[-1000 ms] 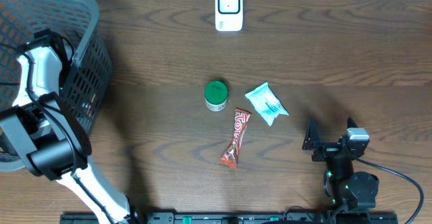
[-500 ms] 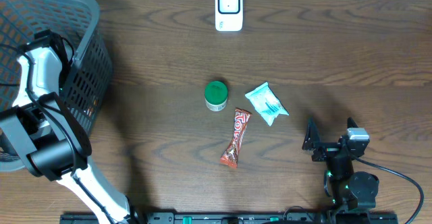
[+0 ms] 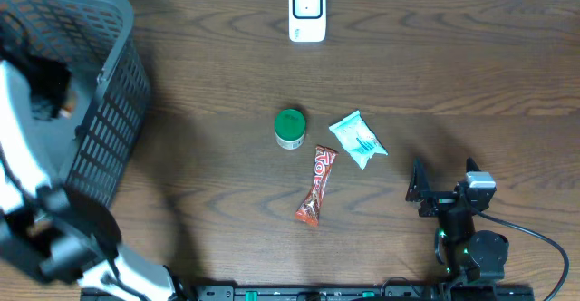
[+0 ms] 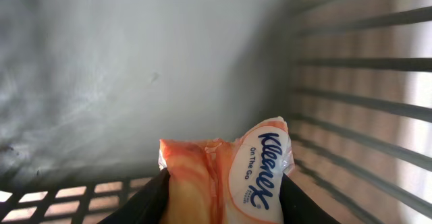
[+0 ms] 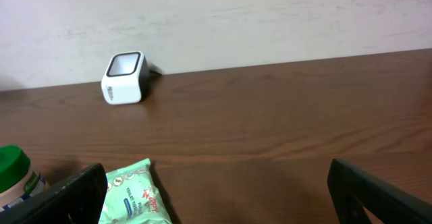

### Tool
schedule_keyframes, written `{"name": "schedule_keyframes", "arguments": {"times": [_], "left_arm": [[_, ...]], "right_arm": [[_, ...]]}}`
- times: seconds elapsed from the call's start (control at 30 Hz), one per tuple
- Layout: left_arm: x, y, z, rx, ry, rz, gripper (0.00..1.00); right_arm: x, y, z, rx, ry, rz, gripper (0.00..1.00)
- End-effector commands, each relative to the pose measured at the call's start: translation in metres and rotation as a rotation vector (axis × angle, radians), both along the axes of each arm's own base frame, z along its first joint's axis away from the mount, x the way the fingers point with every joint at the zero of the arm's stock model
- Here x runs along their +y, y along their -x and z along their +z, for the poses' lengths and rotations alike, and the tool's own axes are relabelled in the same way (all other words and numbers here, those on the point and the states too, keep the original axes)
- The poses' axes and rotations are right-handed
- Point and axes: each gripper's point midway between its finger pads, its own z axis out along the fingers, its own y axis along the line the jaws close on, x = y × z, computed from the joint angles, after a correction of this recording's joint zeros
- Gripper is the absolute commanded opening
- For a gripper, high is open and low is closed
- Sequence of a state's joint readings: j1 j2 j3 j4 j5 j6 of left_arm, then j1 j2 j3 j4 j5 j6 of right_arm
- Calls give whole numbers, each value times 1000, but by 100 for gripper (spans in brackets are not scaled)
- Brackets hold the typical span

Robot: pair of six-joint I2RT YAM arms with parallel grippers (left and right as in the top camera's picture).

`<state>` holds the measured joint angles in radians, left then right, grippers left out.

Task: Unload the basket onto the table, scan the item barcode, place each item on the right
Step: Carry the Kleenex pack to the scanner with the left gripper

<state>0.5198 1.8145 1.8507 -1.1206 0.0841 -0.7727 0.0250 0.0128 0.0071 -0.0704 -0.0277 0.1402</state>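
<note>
Near edge, right side: right gripper (image 3: 443, 179) is held well above the table (image 3: 471, 74), fingers spread wide, nothing between them. The right wrist view shows the same, both dark fingers apart at the frame's bottom corners with wood and the wipes packet visible beyond.

Near edge, left side: left arm (image 3: 18, 151) rises up from the near-left corner and is blurred in the overhead view.

Middle of table: red candy bar (image 3: 315, 185) lies flat, long axis running near-to-far with a slight tilt. Just beyond it is a green-lidded jar (image 3: 290, 128), upright. To the right of the jar is a white and teal wipes packet (image 3: 358, 139), lying flat, close to the candy bar's far end; I cannot tell whether they touch. All three are well apart from the right gripper.

Left side: grey slatted basket (image 3: 111, 111). The left gripper (image 4: 225, 207) is inside it, pinching a tissue pack (image 4: 260, 173) between its two fingers. The pack is peach and white with Kleenex print and bulges up out of the jaws. Basket floor and slatted wall are behind it. The pack appears off the floor, but I cannot tell for sure.

Far edge, centre: white scanner (image 3: 307, 12) stands on the table, well apart from the tissue pack and from both grippers.
</note>
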Motion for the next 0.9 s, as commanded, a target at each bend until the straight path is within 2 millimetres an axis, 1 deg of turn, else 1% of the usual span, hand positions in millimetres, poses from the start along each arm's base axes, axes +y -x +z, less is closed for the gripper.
{"name": "schedule_keyframes", "arguments": {"times": [0.0,0.07,0.13,0.2,0.27,0.3,0.4,0.43,0.47,0.5,0.6,0.67,0.73,0.87], "left_arm": [[-22,10,86,-203,-104,-69,41],[-41,15,114,-281,-125,-117,41],[-71,19,140,-358,-131,-203,41],[-110,23,161,-426,-130,-322,41],[-146,24,173,-468,-118,-420,41],[-167,24,177,-486,-110,-479,41],[-231,20,182,-522,-74,-660,41],[-262,17,181,-535,-54,-744,41],[-302,13,177,-547,-27,-849,41],[-326,11,172,-547,-9,-910,41],[-387,8,151,-516,32,-1054,41],[-422,5,131,-481,22,-1147,41],[-449,3,106,-427,-3,-1202,41],[-495,3,57,-324,-3,-1279,41]], "right_arm": [[1,0,-1,2,0,4,99],[1,0,-1,2,0,4,99],[1,0,-1,2,0,4,99],[1,0,-1,2,0,4,99],[1,0,-1,2,0,4,99],[1,0,-1,2,0,4,99],[1,0,-1,2,0,4,99],[1,0,-1,2,0,4,99],[1,0,-1,2,0,4,99],[1,0,-1,2,0,4,99],[1,0,-1,2,0,4,99],[1,0,-1,2,0,4,99],[1,0,-1,2,0,4,99],[1,0,-1,2,0,4,99]]}}
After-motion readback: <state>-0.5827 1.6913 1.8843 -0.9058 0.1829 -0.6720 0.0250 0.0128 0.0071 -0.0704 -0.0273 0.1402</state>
